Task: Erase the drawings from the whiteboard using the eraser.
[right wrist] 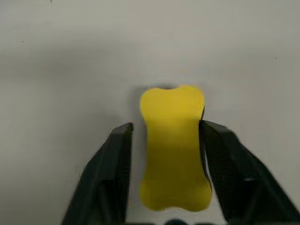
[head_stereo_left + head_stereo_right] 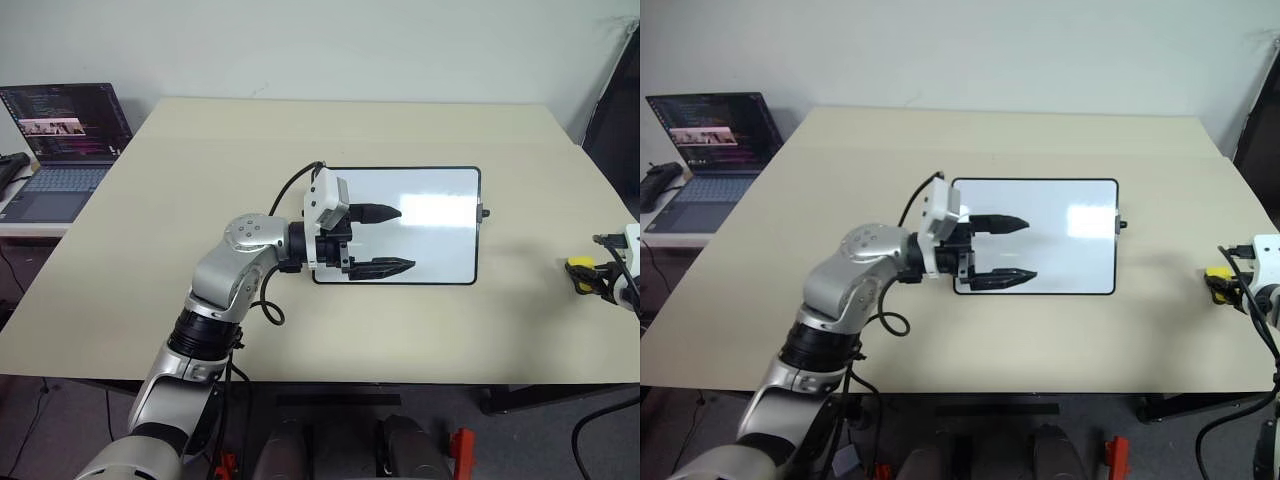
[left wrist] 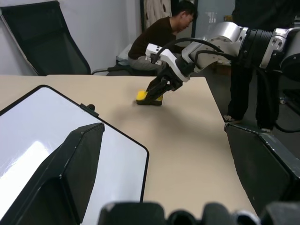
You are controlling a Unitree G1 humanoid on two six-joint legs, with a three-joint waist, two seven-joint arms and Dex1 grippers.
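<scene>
The whiteboard [image 2: 430, 225] lies flat on the beige table [image 2: 180, 250], right of centre. Its visible white surface is blank, and no drawings are in view. My left gripper [image 2: 406, 238] hovers open over the board's left part, pointing right along it. The yellow eraser [image 1: 173, 145] rests on the table near the right edge. My right gripper [image 1: 166, 125] straddles it, open. One finger stands beside the eraser's side, and a narrow gap shows between the eraser and the other finger. The left wrist view shows the eraser [image 3: 149, 96] sitting on the tabletop under that gripper.
An open laptop [image 2: 65, 140] stands on a side desk at the far left. Beyond the table's right end, a person [image 3: 159, 37] sits beside a black chair [image 3: 42, 37]. The table's right edge is close to the eraser.
</scene>
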